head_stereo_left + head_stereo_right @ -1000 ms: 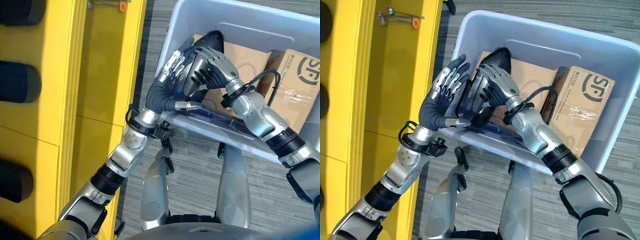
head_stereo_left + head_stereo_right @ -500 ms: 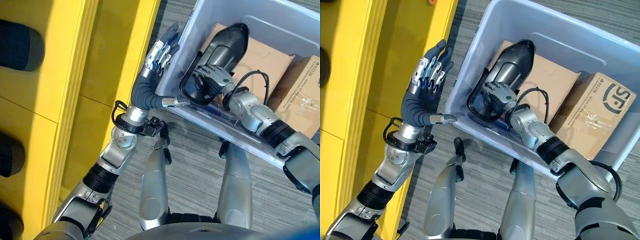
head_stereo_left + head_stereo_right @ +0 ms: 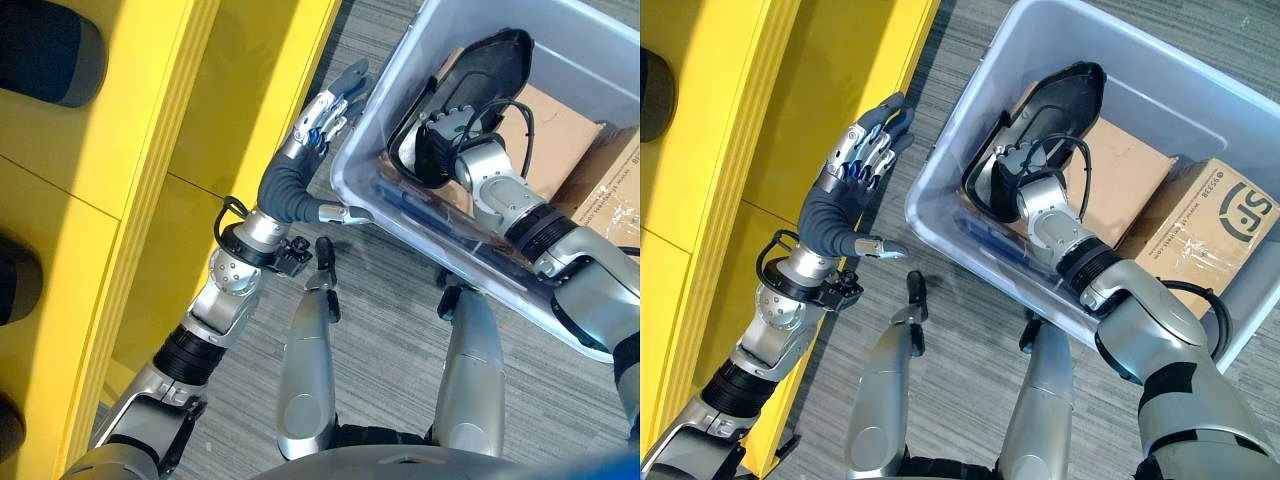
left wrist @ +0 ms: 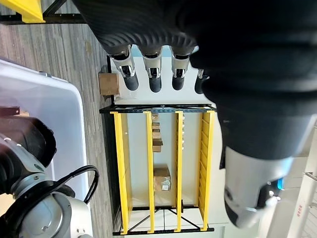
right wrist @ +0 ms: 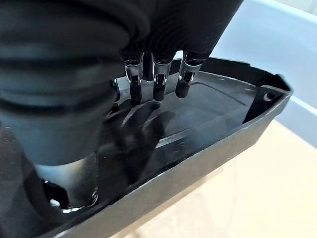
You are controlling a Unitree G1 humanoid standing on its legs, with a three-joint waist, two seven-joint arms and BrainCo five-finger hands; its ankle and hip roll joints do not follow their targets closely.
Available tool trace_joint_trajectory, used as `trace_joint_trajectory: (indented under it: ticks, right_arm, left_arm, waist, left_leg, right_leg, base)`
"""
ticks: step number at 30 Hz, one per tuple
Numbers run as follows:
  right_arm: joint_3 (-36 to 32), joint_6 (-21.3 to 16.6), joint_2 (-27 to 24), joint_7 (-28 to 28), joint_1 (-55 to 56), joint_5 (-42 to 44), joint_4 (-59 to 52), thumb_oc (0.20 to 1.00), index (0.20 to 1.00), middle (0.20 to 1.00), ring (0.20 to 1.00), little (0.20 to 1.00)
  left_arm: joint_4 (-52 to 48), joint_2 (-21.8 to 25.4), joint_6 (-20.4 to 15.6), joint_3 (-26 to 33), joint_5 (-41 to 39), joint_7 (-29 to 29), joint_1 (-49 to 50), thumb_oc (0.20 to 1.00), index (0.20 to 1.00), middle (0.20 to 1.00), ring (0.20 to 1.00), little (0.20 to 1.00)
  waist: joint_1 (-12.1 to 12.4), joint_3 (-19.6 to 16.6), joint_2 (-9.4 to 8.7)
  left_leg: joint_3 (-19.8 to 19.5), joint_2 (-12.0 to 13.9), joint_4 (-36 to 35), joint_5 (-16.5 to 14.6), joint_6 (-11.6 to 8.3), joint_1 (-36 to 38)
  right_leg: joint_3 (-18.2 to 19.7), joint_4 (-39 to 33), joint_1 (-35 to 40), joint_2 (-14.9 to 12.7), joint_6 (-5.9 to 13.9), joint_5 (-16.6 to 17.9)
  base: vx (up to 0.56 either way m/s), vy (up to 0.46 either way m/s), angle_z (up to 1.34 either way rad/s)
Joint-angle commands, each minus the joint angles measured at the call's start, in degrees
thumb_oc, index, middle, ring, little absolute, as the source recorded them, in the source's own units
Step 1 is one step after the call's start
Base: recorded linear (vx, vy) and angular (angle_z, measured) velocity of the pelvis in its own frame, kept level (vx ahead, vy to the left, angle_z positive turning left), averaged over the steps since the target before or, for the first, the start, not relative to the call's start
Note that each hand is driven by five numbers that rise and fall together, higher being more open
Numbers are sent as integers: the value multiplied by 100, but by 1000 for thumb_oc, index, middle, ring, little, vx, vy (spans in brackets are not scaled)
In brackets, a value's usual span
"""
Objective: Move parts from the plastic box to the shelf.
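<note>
Down in the plastic box (image 3: 970, 130), the right hand (image 3: 1012, 168) has its fingers spread open inside the black part (image 3: 1065, 90), no real clamp. Left hand (image 3: 855, 165) hangs spread beside the shelf (image 3: 790, 110). One-handed lift could easily slip.

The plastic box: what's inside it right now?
Inside the plastic box lie a black shell-shaped part, with the right hand reaching into its hollow, and two cardboard boxes. Whatever lies beneath them is covered.

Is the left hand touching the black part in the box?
No: the left hand hangs open outside the plastic box, beside the yellow shelf, while the right hand reaches into the black part.
</note>
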Motion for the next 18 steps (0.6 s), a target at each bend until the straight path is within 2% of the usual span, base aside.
trace_joint_trajectory:
  ticks: [1, 9, 18]
  right_arm:
    - [-2, 441, -527, 413, 228, -134, 675, 1000, 1000, 1000, 1000, 1000]
    - [-161, 108, -844, 351, 410, -174, 426, 1000, 1000, 1000, 1000, 1000]
    - [-386, -160, -1284, 1113, 789, -536, -1012, 1000, 1000, 1000, 1000, 1000]
  left_arm:
    - [-661, 138, -175, 180, -204, -124, 135, 1000, 1000, 1000, 1000, 1000]
    - [-721, 201, -133, 251, -257, -97, 210, 1000, 1000, 1000, 1000, 1000]
    - [-844, 316, -179, 335, -179, 117, 379, 1000, 1000, 1000, 1000, 1000]
  waist:
    - [34, -31, 29]
    - [-74, -31, -57]
    - [-274, -31, -177]
  left_leg:
    - [-23, -400, 15, 77, 309, -335]
    - [48, -352, -6, 61, 304, -241]
    - [135, -296, 3, 34, 286, -222]
  right_leg:
    - [-41, 104, 135, 525, 4, -239]
    - [0, 61, 221, 580, 11, -254]
    - [105, -7, 222, 691, 21, -258]
  base:
    - [10, -11, 4]
    - [5, 3, -2]
    - [-8, 14, -5]
